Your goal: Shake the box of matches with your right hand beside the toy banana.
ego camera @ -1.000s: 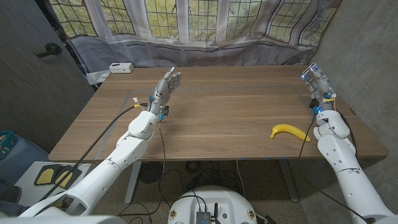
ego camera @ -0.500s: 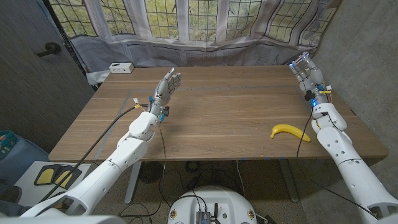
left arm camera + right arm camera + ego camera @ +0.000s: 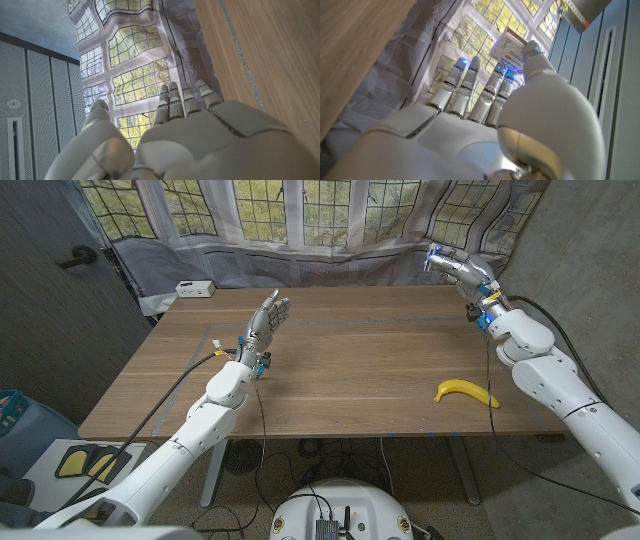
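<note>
My right hand (image 3: 462, 272) pinches the small white printed cardboard matchbox (image 3: 511, 48) above the wooden table's (image 3: 360, 370) far right corner, well beyond the yellow toy banana (image 3: 465, 391), while my left hand (image 3: 266, 322) stands open-fingered, empty.

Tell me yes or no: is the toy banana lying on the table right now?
Yes, the toy banana lies on the wooden table near its front right edge in the head view, with nothing touching it.

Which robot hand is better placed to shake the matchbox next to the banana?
Right robot hand: it already holds the matchbox and is on the banana's side. The left robot hand is far across the table.
</note>
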You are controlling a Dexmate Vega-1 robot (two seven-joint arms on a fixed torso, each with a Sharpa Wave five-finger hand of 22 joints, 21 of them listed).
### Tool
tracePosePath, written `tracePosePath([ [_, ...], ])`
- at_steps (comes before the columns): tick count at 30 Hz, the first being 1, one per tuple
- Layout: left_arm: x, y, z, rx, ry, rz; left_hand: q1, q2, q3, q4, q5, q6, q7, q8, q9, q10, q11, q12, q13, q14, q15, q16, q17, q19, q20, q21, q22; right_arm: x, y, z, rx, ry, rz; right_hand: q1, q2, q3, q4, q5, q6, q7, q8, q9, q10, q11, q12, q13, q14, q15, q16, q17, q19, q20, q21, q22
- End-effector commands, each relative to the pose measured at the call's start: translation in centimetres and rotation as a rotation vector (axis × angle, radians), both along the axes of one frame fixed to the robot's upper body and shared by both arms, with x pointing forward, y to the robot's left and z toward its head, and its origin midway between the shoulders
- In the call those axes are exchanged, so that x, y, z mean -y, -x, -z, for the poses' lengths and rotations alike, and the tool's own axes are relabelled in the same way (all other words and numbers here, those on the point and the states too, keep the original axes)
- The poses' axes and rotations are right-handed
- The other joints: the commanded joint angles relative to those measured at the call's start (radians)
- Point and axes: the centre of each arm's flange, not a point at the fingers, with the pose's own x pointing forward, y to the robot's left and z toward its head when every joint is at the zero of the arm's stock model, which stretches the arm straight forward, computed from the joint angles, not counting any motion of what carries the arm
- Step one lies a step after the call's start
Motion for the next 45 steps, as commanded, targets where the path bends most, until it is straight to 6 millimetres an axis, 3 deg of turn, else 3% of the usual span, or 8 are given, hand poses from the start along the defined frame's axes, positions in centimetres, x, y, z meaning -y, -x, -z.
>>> tracePosePath([
  [1, -0.5, 0.4, 0.4, -0.002, 0.010, -0.005, 0.008, 0.003, 0.008, 0.003, -0.002, 0.008, -0.002, 0.000, 0.004, 0.008, -0.001, -0.001, 0.002, 0.001, 0.003, 0.002, 0.003, -0.002, 0.004, 0.003, 0.003, -9.0, 1.8, -0.3, 0.201, 0.830, 0.401, 0.036, 0.026, -0.005, -0.001, 0.010, 0.039, -0.029, 0.004, 0.005, 0.013, -0.003, 0.004, 0.003, -0.003, -0.059, 0.003, 0.002, -0.013, 0.001, -0.007, 0.005],
  [5, -0.6, 0.4, 0.5, -0.003, 0.010, -0.002, 0.008, 0.003, 0.008, 0.003, -0.002, 0.008, -0.002, 0.000, 0.004, 0.008, 0.000, -0.001, 0.002, 0.002, 0.003, 0.003, 0.003, -0.002, 0.004, 0.003, 0.003, -10.4, 1.2, 0.3, 0.176, 0.970, 0.416, 0.037, 0.026, -0.008, 0.000, 0.009, 0.040, -0.034, 0.003, 0.005, 0.012, -0.003, 0.003, 0.003, -0.006, -0.065, 0.002, 0.003, -0.025, 0.001, -0.011, 0.005],
  [9, -0.7, 0.4, 0.6, -0.005, 0.009, -0.001, 0.008, 0.003, 0.009, 0.003, -0.002, 0.009, -0.002, 0.000, 0.004, 0.008, 0.000, -0.001, 0.002, 0.002, 0.003, 0.003, 0.003, -0.002, 0.004, 0.003, 0.003, -10.7, 0.7, 0.8, 0.142, 0.990, 0.407, 0.039, 0.028, -0.008, -0.001, 0.010, 0.040, -0.034, 0.001, 0.005, 0.013, -0.003, 0.003, 0.003, -0.006, -0.064, 0.003, 0.003, -0.029, 0.002, -0.012, 0.005],
  [19, -0.7, 0.1, 0.8, -0.011, 0.011, 0.010, 0.007, 0.003, 0.009, 0.003, -0.002, 0.008, -0.004, 0.000, 0.004, 0.007, -0.003, -0.001, 0.002, 0.001, 0.004, 0.002, 0.003, -0.004, 0.007, 0.003, 0.003, -7.6, 0.0, 1.4, 0.065, 0.753, 0.354, 0.042, 0.031, -0.011, 0.000, 0.010, 0.042, -0.028, 0.000, 0.006, 0.014, -0.002, 0.003, 0.003, -0.005, -0.061, 0.003, 0.004, -0.022, 0.007, -0.007, 0.005],
  [24, -0.6, -0.1, 0.9, -0.016, 0.007, 0.016, 0.007, 0.003, 0.009, 0.003, -0.002, 0.009, -0.003, 0.000, 0.004, 0.008, -0.002, -0.001, 0.002, 0.002, 0.003, 0.003, 0.003, -0.004, 0.007, 0.003, 0.003, -5.1, 0.2, 1.8, 0.057, 0.546, 0.331, 0.044, 0.033, -0.013, 0.000, 0.009, 0.043, -0.026, -0.001, 0.006, 0.013, -0.002, 0.002, 0.003, -0.007, -0.055, 0.003, 0.004, -0.015, 0.008, -0.004, 0.005],
  [32, -0.3, -0.4, 0.5, -0.011, 0.001, 0.022, 0.007, 0.003, 0.009, 0.003, -0.002, 0.009, -0.003, 0.000, 0.004, 0.009, 0.000, -0.001, 0.002, 0.001, 0.003, 0.002, 0.003, -0.004, 0.007, 0.003, 0.003, 0.4, -0.2, 3.2, 0.011, 0.041, 0.175, 0.044, 0.034, -0.019, 0.001, 0.009, 0.043, -0.020, -0.004, 0.006, 0.012, -0.001, 0.001, 0.003, 0.000, -0.048, 0.005, 0.004, 0.006, 0.009, 0.005, 0.006],
  [38, -0.2, -0.4, 0.3, -0.009, -0.003, 0.022, 0.006, 0.003, 0.009, 0.003, -0.002, 0.009, -0.003, 0.000, 0.004, 0.008, -0.002, -0.002, 0.002, 0.001, 0.004, 0.002, 0.003, -0.004, 0.007, 0.003, 0.003, 5.0, -0.3, 4.9, -0.023, -0.346, 0.032, 0.044, 0.035, -0.022, 0.003, 0.009, 0.043, -0.018, -0.006, 0.006, 0.012, -0.001, 0.001, 0.003, 0.004, -0.048, 0.008, 0.005, 0.019, 0.006, 0.010, 0.006],
  [45, -0.1, -0.6, 0.1, -0.010, -0.006, 0.023, 0.006, 0.003, 0.009, 0.003, -0.002, 0.010, -0.003, 0.000, 0.004, 0.007, -0.002, -0.002, 0.002, 0.002, 0.002, 0.002, 0.003, -0.004, 0.007, 0.003, 0.003, 9.6, -0.3, 7.3, -0.034, -0.653, -0.054, 0.038, 0.036, -0.027, 0.007, 0.008, 0.045, -0.021, -0.007, 0.007, 0.013, -0.002, 0.001, 0.003, 0.008, -0.051, 0.009, 0.006, 0.025, 0.003, 0.012, 0.006],
])
